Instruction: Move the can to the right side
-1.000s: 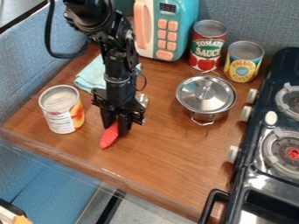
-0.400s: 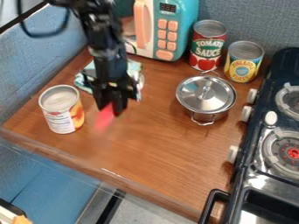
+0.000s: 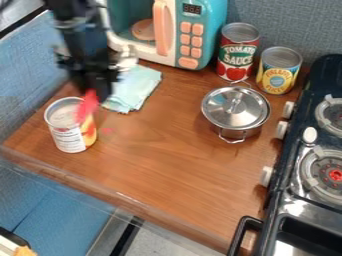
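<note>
The black gripper (image 3: 92, 92) hangs at the upper left, with a red object (image 3: 87, 106) held at its lower end. That red object overlaps the upper right part of the can (image 3: 68, 137) in the view; whether the two touch I cannot tell. White, with a label showing orange and yellow fruit, the can stands upright near the counter's left edge.
Behind the gripper a light blue cloth (image 3: 133, 87) lies before the teal toy microwave (image 3: 204, 35). A lidded metal pot (image 3: 235, 111) stands right of centre, with a tomato can (image 3: 237, 52) and a pineapple can (image 3: 278, 71) behind it. The stove (image 3: 304, 165) borders the counter's right side.
The gripper has moved up and left with the red object, from over the counter's middle left to beside the can. More of the cloth and microwave shows. The can has stayed put.
</note>
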Tool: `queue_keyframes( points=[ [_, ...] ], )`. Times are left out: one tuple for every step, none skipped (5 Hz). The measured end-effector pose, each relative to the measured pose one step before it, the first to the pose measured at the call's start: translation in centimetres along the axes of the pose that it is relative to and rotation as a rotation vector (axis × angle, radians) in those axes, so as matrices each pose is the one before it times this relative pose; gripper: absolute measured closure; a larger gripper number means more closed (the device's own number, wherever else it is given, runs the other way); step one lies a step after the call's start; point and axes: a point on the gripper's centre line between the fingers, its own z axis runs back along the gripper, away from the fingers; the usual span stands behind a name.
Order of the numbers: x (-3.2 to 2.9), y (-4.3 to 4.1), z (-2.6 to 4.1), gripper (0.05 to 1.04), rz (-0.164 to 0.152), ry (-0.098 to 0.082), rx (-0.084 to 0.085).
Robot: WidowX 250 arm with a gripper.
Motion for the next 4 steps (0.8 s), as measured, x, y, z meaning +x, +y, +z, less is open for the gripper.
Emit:
queue_keyframes(
  points=[
    [-2.569,3.986,-0.003,0.703,0.0312,0.0049,0.0544],
    [-1.431,3.273,-1.468,0.703,0.0285,0.0237,0.0391],
    [-0.232,1.901,-1.735,0.703,0.0372,0.0179,0.0291],
    [0.111,0.815,-1.217,0.703,0.0129,0.0388,0.008]
  ],
)
